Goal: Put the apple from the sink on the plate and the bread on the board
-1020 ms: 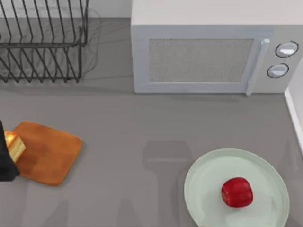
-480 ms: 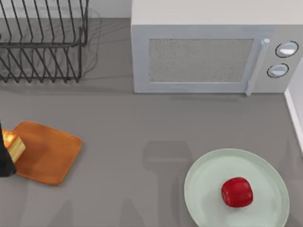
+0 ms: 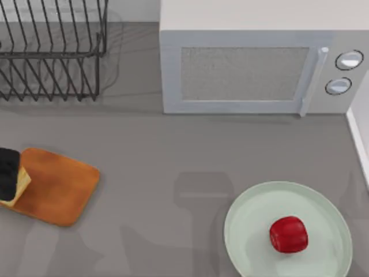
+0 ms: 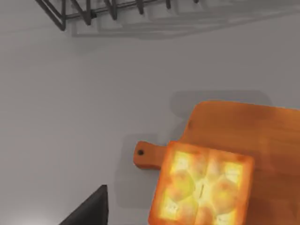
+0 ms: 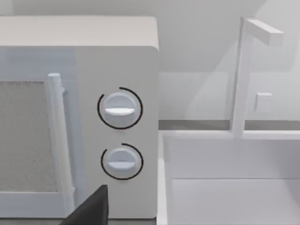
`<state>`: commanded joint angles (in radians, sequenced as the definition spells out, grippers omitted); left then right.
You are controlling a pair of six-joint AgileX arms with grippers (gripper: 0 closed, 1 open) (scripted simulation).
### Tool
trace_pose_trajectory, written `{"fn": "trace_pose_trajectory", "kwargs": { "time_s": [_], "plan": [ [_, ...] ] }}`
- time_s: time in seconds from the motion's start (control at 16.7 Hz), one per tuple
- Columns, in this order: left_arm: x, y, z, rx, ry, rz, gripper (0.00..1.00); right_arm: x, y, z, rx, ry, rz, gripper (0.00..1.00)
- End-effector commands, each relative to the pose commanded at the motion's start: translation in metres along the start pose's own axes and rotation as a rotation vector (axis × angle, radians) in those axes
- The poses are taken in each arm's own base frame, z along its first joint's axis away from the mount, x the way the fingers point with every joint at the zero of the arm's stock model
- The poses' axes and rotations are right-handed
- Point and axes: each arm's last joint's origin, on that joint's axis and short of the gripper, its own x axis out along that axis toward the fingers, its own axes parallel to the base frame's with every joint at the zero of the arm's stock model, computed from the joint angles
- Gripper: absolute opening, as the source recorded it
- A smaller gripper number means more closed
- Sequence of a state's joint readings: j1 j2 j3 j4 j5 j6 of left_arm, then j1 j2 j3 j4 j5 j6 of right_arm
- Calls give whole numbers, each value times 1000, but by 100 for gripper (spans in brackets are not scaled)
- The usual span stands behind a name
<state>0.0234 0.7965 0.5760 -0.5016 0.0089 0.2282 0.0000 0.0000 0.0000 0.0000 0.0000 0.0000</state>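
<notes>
Look at the grey counter (image 3: pixel 173 156). Your small shiny red apple (image 3: pixel 288 234) sits on the big round pale green plate (image 3: pixel 248 219), near the right side. On the left side lies the flat orange-brown wooden board (image 3: pixel 60 187). The small square bread (image 4: pixel 201 190) with its golden toasted top rests on the board's end by the handle. Your left pincer (image 3: pixel 8 173) hangs right above the bread. You cannot tell if that pincer is open or closed. A white microwave (image 3: pixel 253 63) and a black wire rack (image 3: pixel 52 52) stand at the back.
</notes>
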Motion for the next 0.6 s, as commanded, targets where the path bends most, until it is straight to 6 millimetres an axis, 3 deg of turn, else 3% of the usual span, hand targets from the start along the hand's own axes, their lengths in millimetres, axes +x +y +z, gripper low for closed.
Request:
{"fn": "trace_pose_trajectory", "kwargs": {
  "time_s": [0.3, 0.6],
  "plan": [
    [60, 14, 36, 101, 472, -135, 100, 0, 0, 0, 0, 0, 0, 100],
    [108, 25, 58, 168, 718, -239, 100, 0, 0, 0, 0, 0, 0, 100]
  ]
}}
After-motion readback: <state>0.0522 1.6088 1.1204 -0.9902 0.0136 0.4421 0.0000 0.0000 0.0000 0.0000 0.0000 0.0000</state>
